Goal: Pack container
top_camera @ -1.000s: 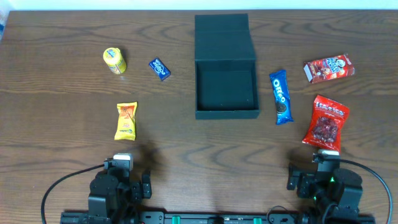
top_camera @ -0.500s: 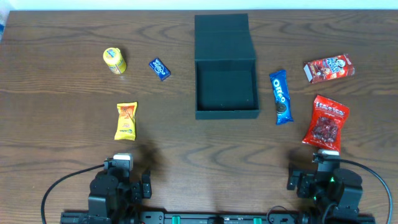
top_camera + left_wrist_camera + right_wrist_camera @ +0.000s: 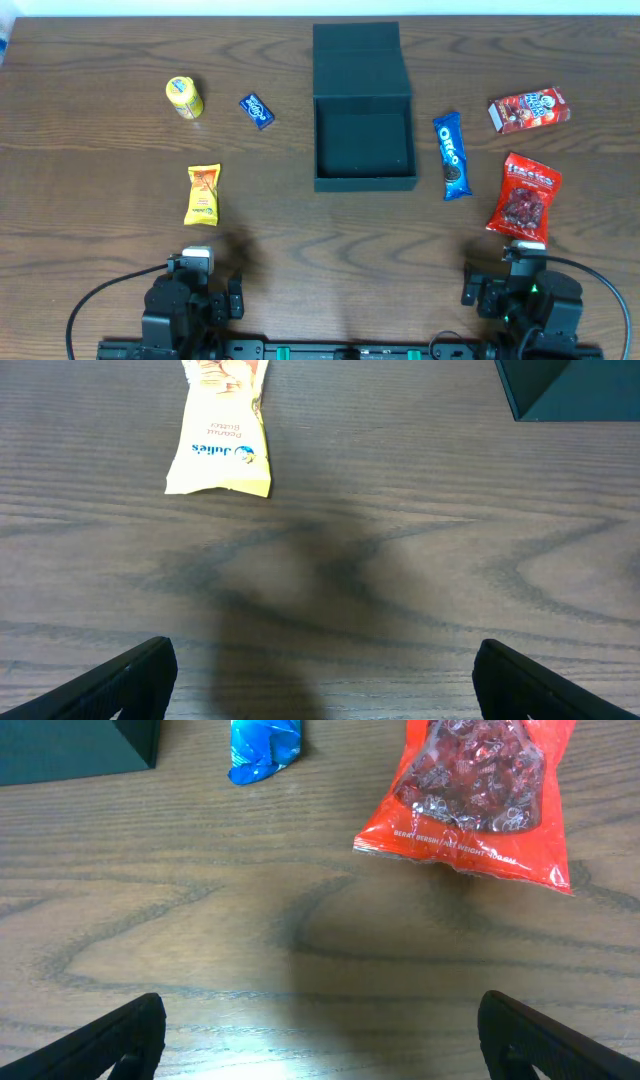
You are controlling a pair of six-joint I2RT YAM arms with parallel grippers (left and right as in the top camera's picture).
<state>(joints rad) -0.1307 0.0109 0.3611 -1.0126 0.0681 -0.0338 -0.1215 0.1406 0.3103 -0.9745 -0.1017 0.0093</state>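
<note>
Here the container (image 3: 364, 140) sits in the middle of the table (image 3: 100, 240), a little toward the far side. It is open, and its flap lid (image 3: 357, 60) is folded back flat on the far side. Nothing is in it yet.

The snacks lie to either side:
- **Left:** a yellow packet (image 3: 203, 194), a small blue packet (image 3: 257, 110) and a yellow tub (image 3: 184, 97).
- **Right:** a blue biscuit packet (image 3: 452, 155) just beside the box, a red bag (image 3: 523, 197) and a red carton (image 3: 529, 109).

The left gripper (image 3: 325, 690) hangs at the near edge with its jaws spread wide and nothing between them. The yellow packet is ahead of it. The right gripper (image 3: 320, 1045) is likewise wide apart and empty, with the red bag just beyond its fingers.

The box looks stiff and probably light, like board, so a push on one wall may slide it across the wood instead of tipping it. Its matte skin should not be slippery. A good hold would be one finger inside and one outside a side wall, pinching over the rim. For closing, the lid's free far edge is the place to lift, since the hinge should fold easily.
</note>
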